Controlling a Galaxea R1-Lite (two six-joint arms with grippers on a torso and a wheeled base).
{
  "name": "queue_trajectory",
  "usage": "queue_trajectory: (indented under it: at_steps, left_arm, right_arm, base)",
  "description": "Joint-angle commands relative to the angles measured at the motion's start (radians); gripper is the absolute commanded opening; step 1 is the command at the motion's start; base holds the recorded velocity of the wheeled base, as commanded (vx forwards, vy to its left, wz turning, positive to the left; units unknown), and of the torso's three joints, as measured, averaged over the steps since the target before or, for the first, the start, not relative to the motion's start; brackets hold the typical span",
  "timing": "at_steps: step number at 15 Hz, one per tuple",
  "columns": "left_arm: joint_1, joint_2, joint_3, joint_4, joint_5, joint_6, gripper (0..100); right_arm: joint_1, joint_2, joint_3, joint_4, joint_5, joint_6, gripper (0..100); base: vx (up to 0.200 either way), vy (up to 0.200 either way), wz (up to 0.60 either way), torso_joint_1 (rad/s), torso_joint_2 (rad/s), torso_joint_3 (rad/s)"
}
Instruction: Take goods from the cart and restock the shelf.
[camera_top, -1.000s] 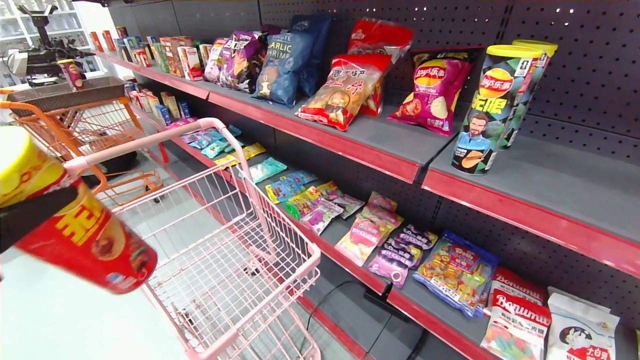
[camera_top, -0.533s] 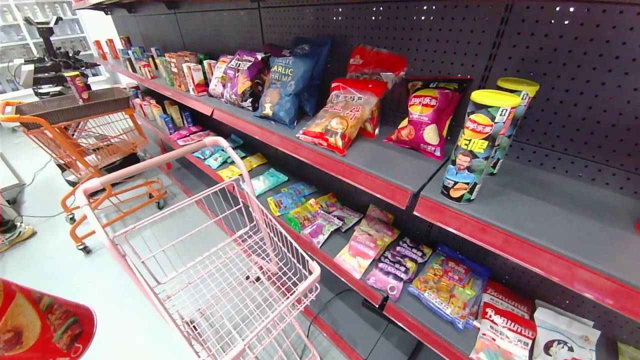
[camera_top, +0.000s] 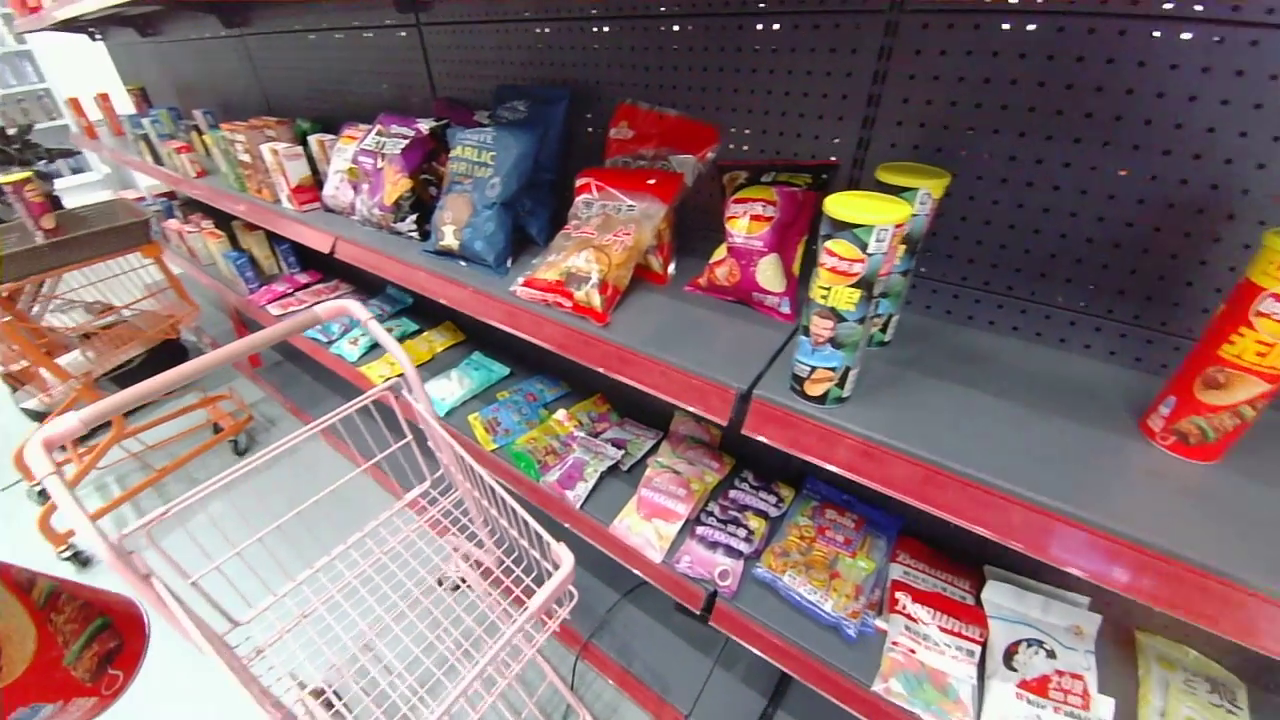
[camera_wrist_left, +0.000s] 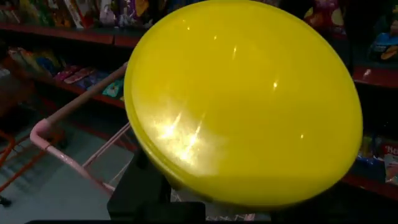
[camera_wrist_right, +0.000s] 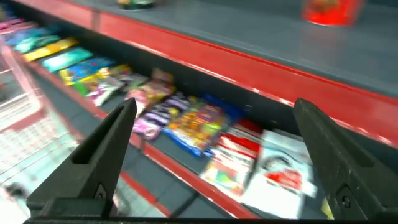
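Observation:
A red chip can (camera_top: 60, 650) with a yellow lid (camera_wrist_left: 242, 99) sits at the head view's lower left corner, beside the pink cart (camera_top: 300, 530). My left gripper (camera_wrist_left: 155, 198) is shut on it, and the lid hides the fingertips. In the right wrist view my right gripper (camera_wrist_right: 214, 162) is open with nothing between its black fingers (camera_wrist_right: 93, 168). It faces the lower shelf's candy bags (camera_wrist_right: 199, 121). Another red can (camera_top: 1220, 360) stands on the upper shelf (camera_top: 1000, 420) at the right. Two dark cans (camera_top: 845, 295) with yellow lids stand left of it.
Chip bags (camera_top: 600, 250) line the upper shelf farther left. Bare grey shelf lies between the dark cans and the red can. The shelf's red front edge (camera_top: 950, 490) juts out. An orange cart (camera_top: 90, 300) stands behind the pink one.
The head camera has swung right along the shelf, bringing the red can on the shelf into view. The held can sits much lower in the picture than a second ago.

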Motion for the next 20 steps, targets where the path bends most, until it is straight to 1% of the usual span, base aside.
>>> queue_trajectory:
  at_steps: [1,2,3,4,5,6,12,13,20]
  left_arm:
    - [0.000,0.010,-0.001,-0.010,0.007,0.016,0]
    - [0.000,0.010,-0.002,-0.013,0.007,0.022,0]
    - [0.000,0.010,-0.001,-0.013,0.016,0.056,0]
    - [0.000,0.010,-0.001,-0.013,0.022,0.070,0]
    - [0.000,0.012,-0.001,-0.013,0.025,0.094,0]
    - [0.000,0.010,-0.001,-0.013,0.028,0.100,0]
    - [0.002,0.009,-0.001,-0.013,0.044,0.100,0]
    - [0.000,0.007,-0.001,-0.013,0.042,0.100,0]
    - [0.000,-0.003,0.006,-0.012,0.041,0.102,0]
  right_arm:
    - [0.000,0.001,0.000,0.000,0.000,-0.001,100]
    - [0.000,0.001,0.000,0.000,0.000,-0.001,100]
    - [0.000,0.001,0.000,0.000,0.000,-0.003,100]
    - [0.000,0.001,0.000,0.000,0.000,-0.003,100]
    - [0.000,0.001,0.000,0.000,0.000,-0.004,100]
    - [0.000,0.001,0.000,0.000,0.000,-0.004,100]
    - [0.000,0.001,0.000,0.000,0.002,-0.006,100]
    - [0.000,0.001,0.000,0.000,0.002,-0.007,100]
    - [0.000,0.001,0.002,0.000,0.002,-0.007,100]
  base:
    - [0.000,0.000,-0.60,-0.007,0.00,0.007]
    - [0.000,0.000,-0.60,-0.002,0.00,0.002]
    - [0.000,0.000,-0.60,0.007,0.00,0.002]
    - [0.000,0.000,-0.60,0.002,0.00,0.002]
    - [0.000,0.000,-0.60,0.007,0.00,0.002]
    - [0.000,0.000,-0.60,0.002,0.00,-0.002]
    - [0.000,0.000,-0.60,0.005,0.00,0.002]
    - [0.000,0.000,0.00,0.000,0.00,0.000]
    - [0.200,0.000,0.00,-0.002,0.00,0.001]
